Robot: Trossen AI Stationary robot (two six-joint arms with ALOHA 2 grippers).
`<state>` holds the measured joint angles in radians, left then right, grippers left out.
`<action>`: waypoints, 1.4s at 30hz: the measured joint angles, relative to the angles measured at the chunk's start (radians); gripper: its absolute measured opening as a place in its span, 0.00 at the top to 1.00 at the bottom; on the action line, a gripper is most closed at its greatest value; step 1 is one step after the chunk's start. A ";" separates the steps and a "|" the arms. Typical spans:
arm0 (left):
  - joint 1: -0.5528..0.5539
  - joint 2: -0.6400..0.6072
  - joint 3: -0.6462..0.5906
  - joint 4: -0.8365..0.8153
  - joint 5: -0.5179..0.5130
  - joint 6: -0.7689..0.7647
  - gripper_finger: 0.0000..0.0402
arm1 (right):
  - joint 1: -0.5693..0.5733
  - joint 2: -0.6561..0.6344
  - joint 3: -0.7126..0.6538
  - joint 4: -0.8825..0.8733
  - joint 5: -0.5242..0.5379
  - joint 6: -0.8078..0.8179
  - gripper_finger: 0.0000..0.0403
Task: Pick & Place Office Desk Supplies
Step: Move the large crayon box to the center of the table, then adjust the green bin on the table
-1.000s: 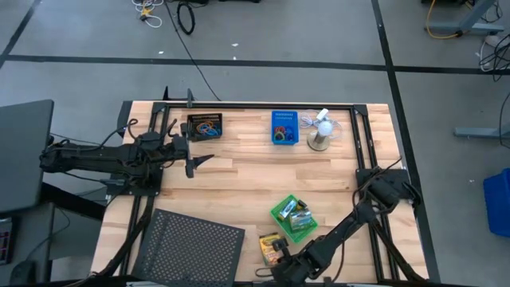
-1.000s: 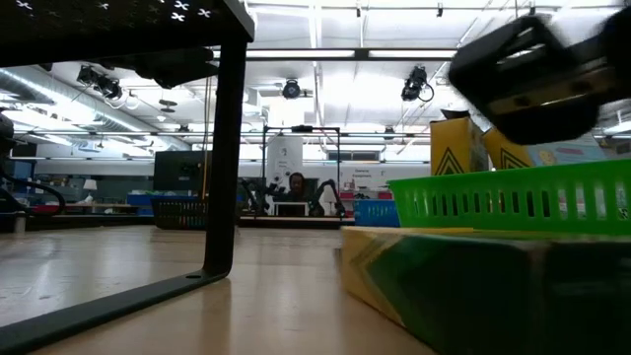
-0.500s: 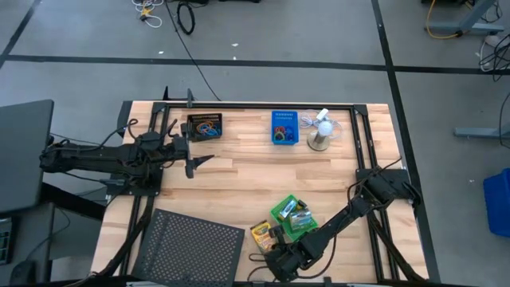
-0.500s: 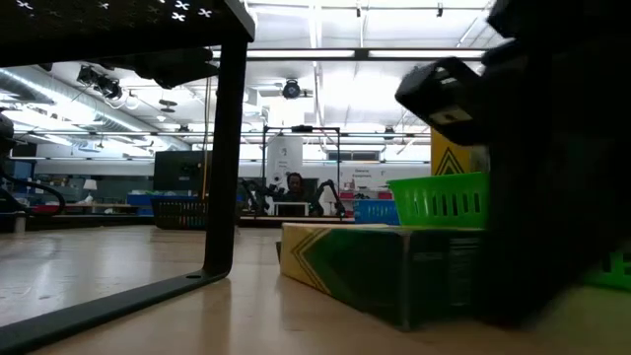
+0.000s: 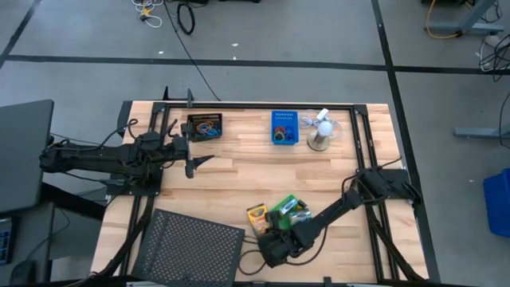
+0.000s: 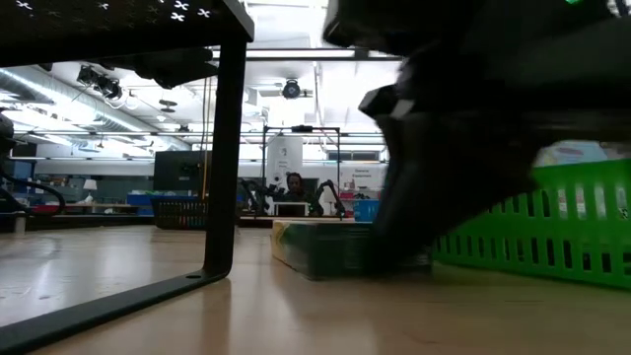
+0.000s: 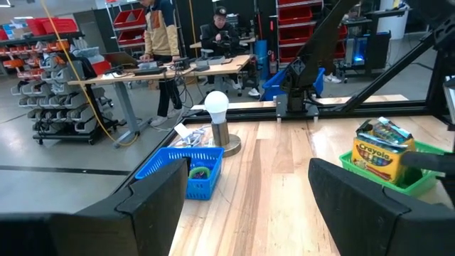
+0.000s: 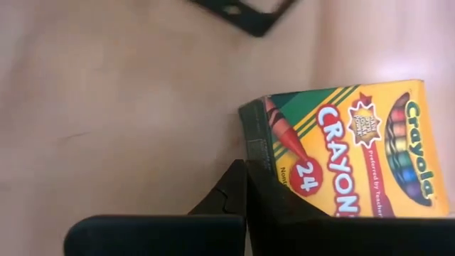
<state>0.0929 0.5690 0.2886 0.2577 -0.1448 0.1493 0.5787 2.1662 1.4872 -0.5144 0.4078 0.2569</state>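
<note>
Since the earlier frames, the right gripper, fingers pressed together, has swept away from the near edge of the wooden desk, and the flat yellow cardboard crayon box has slid ahead of it, now lying touching the fingertips and just left of the small green plastic bin. Well apart at the far left, the left gripper hovers with fingers spread and empty, near the small black mesh bin; the small blue plastic bin stands at the far centre.
</note>
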 joint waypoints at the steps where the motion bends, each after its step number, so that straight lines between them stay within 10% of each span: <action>1: 0.000 0.000 0.000 0.000 0.000 0.000 0.25 | -0.009 0.000 0.000 -0.001 0.008 0.000 1.00; 42: 0.000 0.000 0.000 -0.001 0.000 -0.001 0.25 | -0.126 -0.002 0.141 -0.230 0.158 -0.197 0.94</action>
<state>0.0929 0.5690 0.2886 0.2569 -0.1448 0.1486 0.4528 2.1643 1.6277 -0.7440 0.5657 0.0602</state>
